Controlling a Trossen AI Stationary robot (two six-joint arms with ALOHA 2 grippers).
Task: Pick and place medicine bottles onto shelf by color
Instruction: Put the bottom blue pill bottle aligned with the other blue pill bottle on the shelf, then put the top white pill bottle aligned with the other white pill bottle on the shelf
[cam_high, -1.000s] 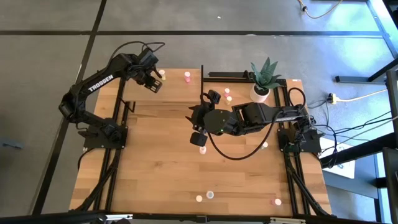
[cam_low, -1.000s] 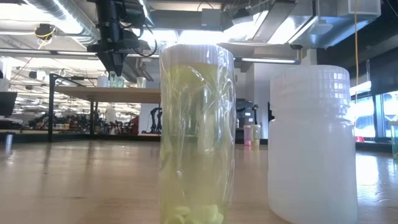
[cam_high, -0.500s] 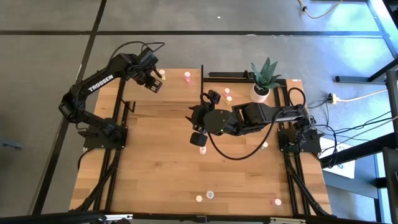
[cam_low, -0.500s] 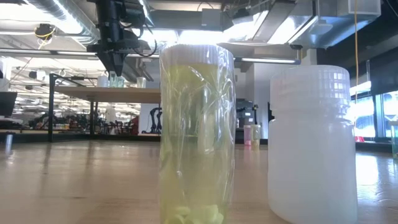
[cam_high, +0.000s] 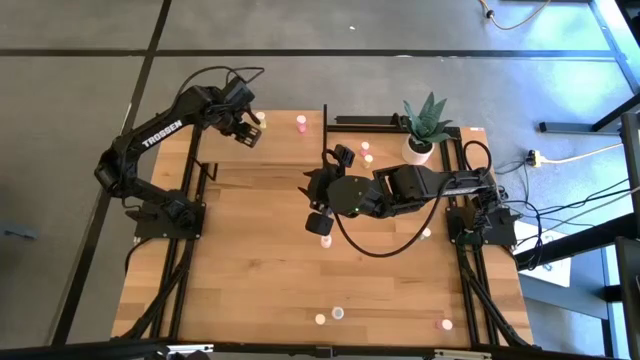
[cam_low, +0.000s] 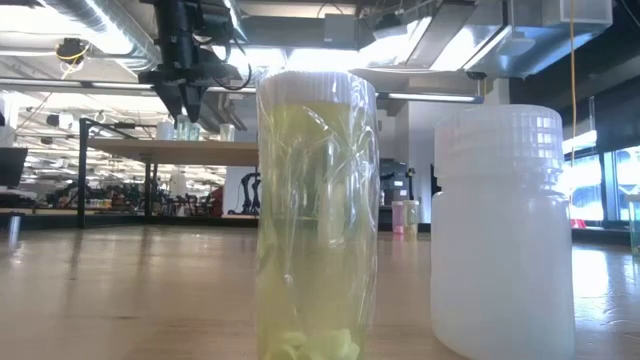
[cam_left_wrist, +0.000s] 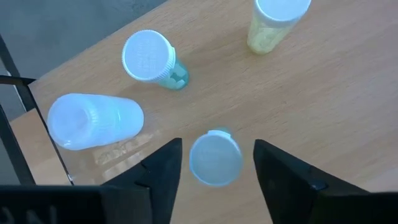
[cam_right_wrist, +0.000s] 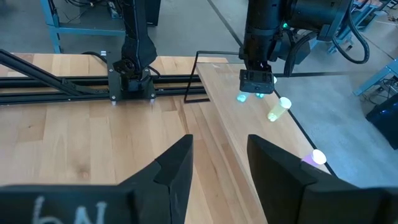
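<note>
I had the left claw (cam_left_wrist: 214, 163) over the far left corner of the shelf (cam_high: 280, 150), above a small cluster of medicine bottles. Within the last second its fingers (cam_left_wrist: 163, 168) had spread; in the left wrist view they stood clear on either side of a white-capped bottle (cam_left_wrist: 214, 158) that sat upright on the wood between them, touching neither. I took that as a release just finished: the bottle was down on the shelf and no longer held. Close by stood a green bottle (cam_left_wrist: 152, 57) with a white cap, a yellow bottle (cam_left_wrist: 273, 22) and a larger clear bottle (cam_left_wrist: 93, 120) standing upright near the edge.

The arm itself had barely moved in the overhead view, so the change was in the fingers alone.

The right claw (cam_right_wrist: 217, 163) waited with its fingers apart and nothing between them, hanging over the middle of the table, unchanged.

More bottles remained on the surface (cam_high: 250, 290) at the near edge, a pink bottle (cam_high: 320, 319) among them, so the sorting was far from done.
</note>
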